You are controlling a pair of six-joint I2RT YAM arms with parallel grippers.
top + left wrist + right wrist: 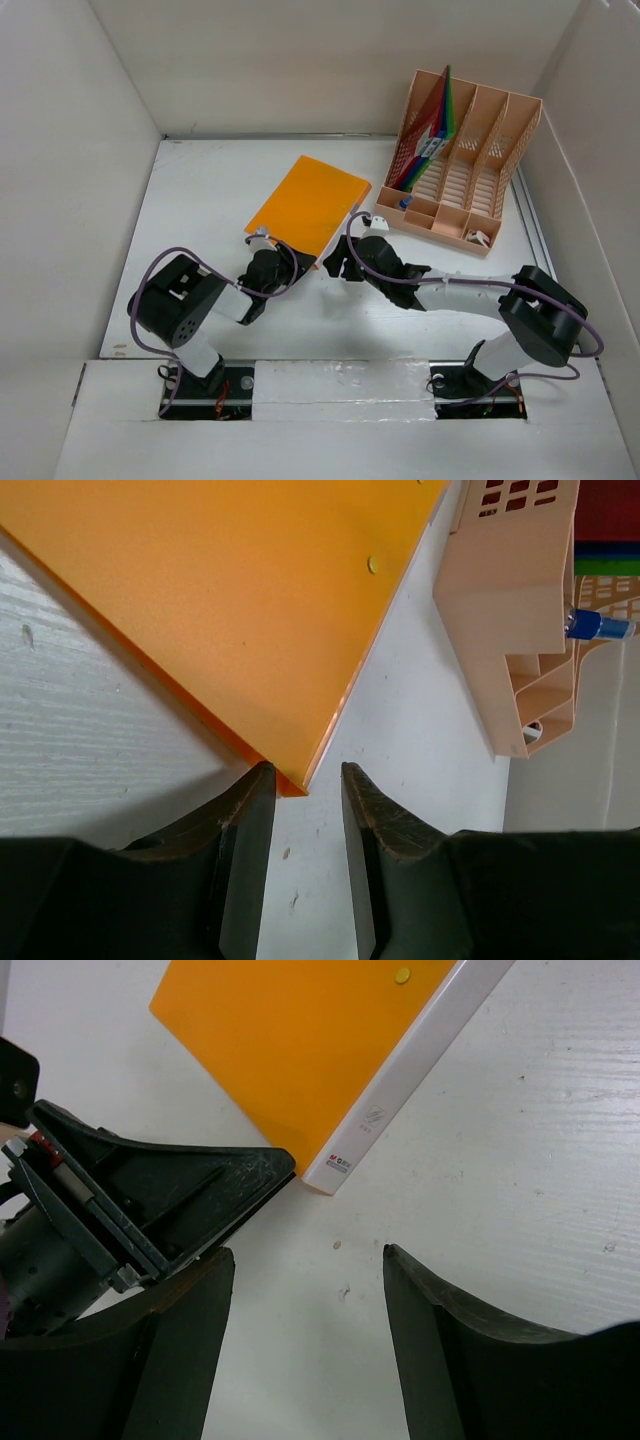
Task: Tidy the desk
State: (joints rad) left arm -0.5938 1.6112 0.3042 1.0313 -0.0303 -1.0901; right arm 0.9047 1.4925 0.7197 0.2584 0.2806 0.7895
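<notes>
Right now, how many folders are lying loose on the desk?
1. The orange folder lies flat on the desk, its near corner at the left fingers. Other folders stand in the rack's leftmost slot, far right; some there may be hidden.
</notes>
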